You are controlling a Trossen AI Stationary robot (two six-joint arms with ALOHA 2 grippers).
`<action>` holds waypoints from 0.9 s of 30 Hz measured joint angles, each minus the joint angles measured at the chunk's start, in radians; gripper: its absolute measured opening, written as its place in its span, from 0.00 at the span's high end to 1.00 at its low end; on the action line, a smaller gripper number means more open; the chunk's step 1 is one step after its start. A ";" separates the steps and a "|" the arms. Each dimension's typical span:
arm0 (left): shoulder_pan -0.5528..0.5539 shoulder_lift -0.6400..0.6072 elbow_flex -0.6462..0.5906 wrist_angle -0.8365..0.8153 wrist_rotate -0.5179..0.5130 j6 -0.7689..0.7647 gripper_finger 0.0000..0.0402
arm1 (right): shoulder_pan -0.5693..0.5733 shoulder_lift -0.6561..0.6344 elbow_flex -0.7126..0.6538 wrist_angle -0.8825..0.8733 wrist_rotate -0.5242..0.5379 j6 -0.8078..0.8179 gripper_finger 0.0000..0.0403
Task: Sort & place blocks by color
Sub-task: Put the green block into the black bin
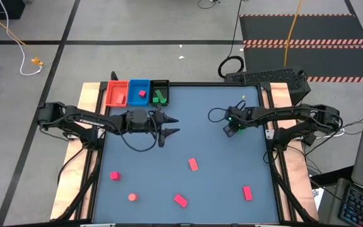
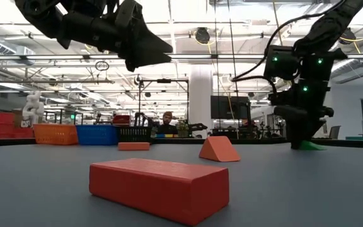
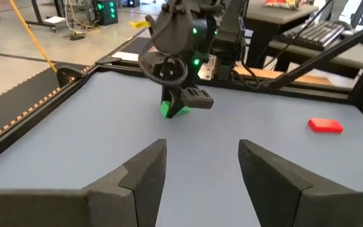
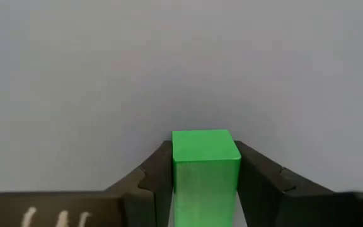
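Note:
My right gripper (image 1: 232, 130) stands on the table's right half, pointing down, shut on a green block (image 4: 205, 161). That block also shows in the left wrist view (image 3: 171, 110) and in the low view (image 2: 311, 145). My left gripper (image 1: 171, 125) hovers open above the table's middle left, pointing toward the right arm and touching nothing (image 3: 203, 167). Several pink-red and salmon blocks lie flat on the near half: (image 1: 193, 164), (image 1: 114, 175), (image 1: 132, 197), (image 1: 180, 200), (image 1: 247, 192). The black tray (image 1: 160, 84) holds green blocks, and the blue tray (image 1: 135, 84) holds one pink-red block. My right gripper pinches the green block between its two fingers (image 4: 158, 173), one on each of two opposite side faces (image 4: 176, 165). The fingers come from above, pointing down. The block stands upright with its lower end (image 3: 169, 113) at the table surface; whether it is lifted clear I cannot tell.
Red (image 1: 116, 94), blue and black trays sit in a row at the far left edge. The right arm's cables loop beside its wrist (image 1: 218, 115). A keyboard (image 1: 266, 77) lies beyond the near right corner. Bare table lies between the two grippers.

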 joint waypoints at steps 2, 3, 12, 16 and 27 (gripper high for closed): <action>0.000 0.000 0.000 -0.005 0.000 0.018 0.50 | 0.009 -0.019 -0.003 0.098 -0.001 -0.015 0.69; 0.000 0.000 0.000 -0.007 -0.001 0.020 0.50 | 0.012 -0.027 -0.001 0.154 -0.002 -0.030 0.69; 0.000 0.000 0.000 -0.008 -0.028 0.059 0.50 | 0.019 -0.040 0.001 0.689 -0.173 -0.111 0.69; 0.001 0.000 0.000 -0.007 -0.055 0.067 0.50 | 0.017 0.013 0.003 0.940 -0.235 -0.131 0.69; 0.023 -0.001 0.001 0.017 -0.137 0.068 0.50 | 0.014 0.298 0.221 1.044 -0.321 -0.197 0.69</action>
